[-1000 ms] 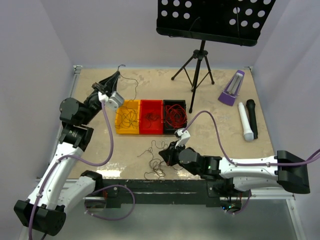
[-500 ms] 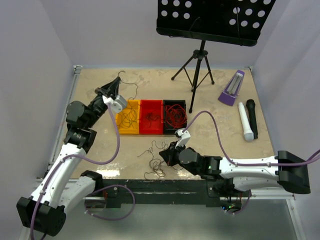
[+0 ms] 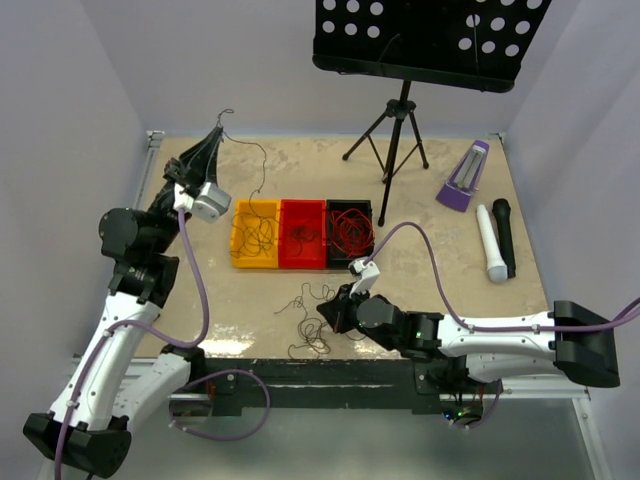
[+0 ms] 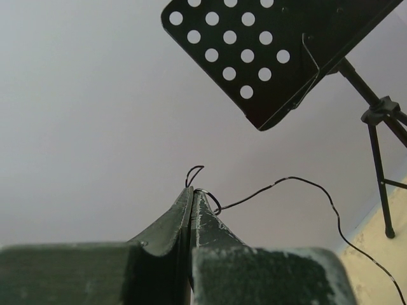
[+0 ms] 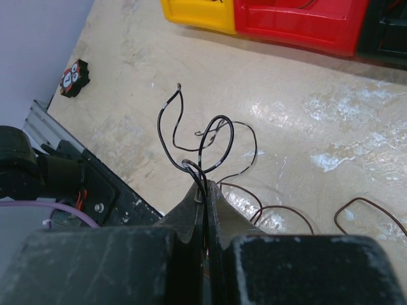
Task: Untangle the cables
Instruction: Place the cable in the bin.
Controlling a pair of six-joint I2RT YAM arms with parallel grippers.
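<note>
Pale lilac walls close the beige tabletop [image 3: 430, 190] on three sides. Near the far left corner the left gripper [image 4: 193, 197] is lifted above the surface. Its fingers are pressed together on the end of a dark cable [image 4: 299, 179], which hangs down toward the yellow tray [image 3: 240, 258] near the middle. I cannot follow its lower end. By the near edge the right gripper [image 5: 205, 190] is also clamped on a thin dark wire, which rises from the loose cables [image 3: 312, 330] lying there.

I think the step in hand is drawing one wire free. It goes best with a slow, steady pull up and away, so that the curls slide out and do not drag their neighbours. The right gripper should meanwhile keep the heap in place.

Half a second ago the left gripper was lower, just beside the far left corner of the yellow tray. Now it has moved up and out toward the corner, and the cable hangs longer. The right gripper and the heap are as they were.
</note>
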